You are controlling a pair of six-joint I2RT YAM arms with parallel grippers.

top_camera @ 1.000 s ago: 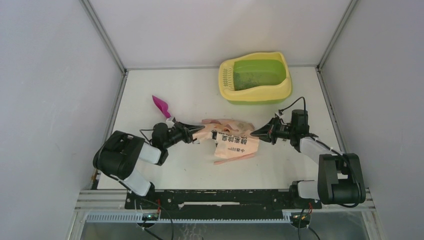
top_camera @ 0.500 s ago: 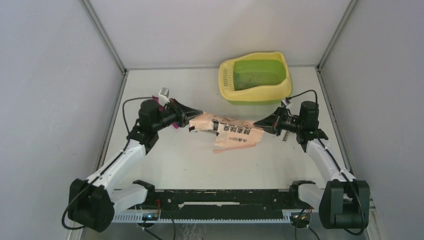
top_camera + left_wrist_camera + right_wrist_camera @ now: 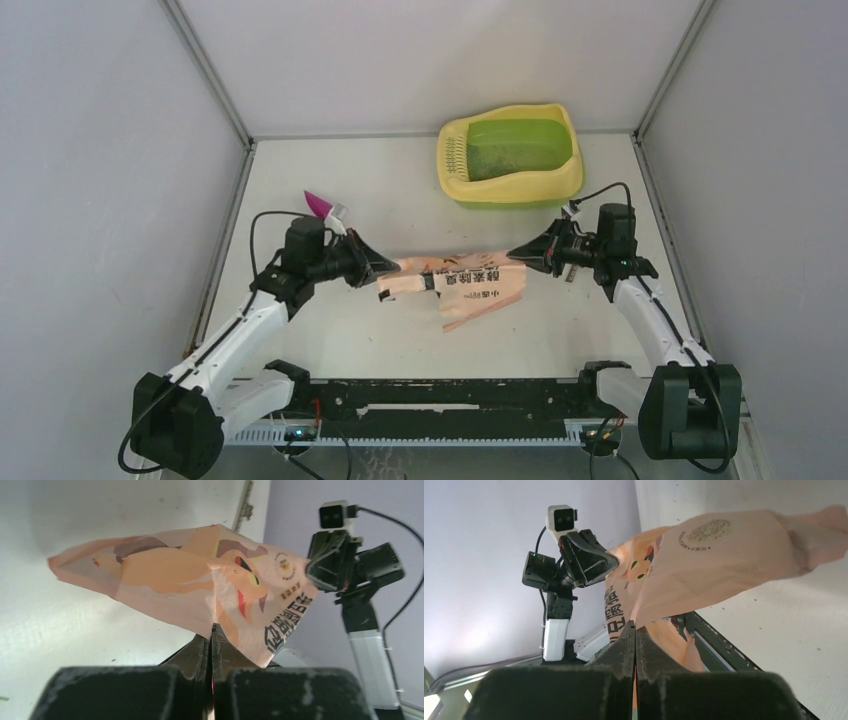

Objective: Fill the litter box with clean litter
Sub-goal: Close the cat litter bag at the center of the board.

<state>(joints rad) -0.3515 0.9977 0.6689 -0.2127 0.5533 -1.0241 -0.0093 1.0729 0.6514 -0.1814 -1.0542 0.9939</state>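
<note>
Overhead view of a white table point(image 3: 350, 340) between pale walls, with two robot arms reaching in from the near edge.

One litter box point(image 3: 515, 192) at the far edge of the table, just right of centre, sitting flat, well apart from both arms. Long axis running left to right across the view, slightly skewed. Slotted grille point(image 3: 453, 156) at the left end, broad rounded end pointing right. Pale yellow rim, lime-green basin. Litter point(image 3: 497, 160) showing only as a thin scatter of dark specks on the basin floor (far too fine to count).

One peach-pink printed bag point(image 3: 468, 282) near the middle of the table, held up at both ends and stretched left to right between the two grippers. Loose flap drooping below; cannot tell whether touching the surface.

Left gripper point(image 3: 388, 266) clamped on the bag's left end, fingers pressed together with the film pinched between them in the wrist view. Right gripper point(image 3: 520, 256) likewise closed tight on the bag's right end. Both grippers pointing inward, facing one another.

One magenta scoop point(image 3: 318, 203) on the table just behind the left arm, partly hidden by it.
</note>
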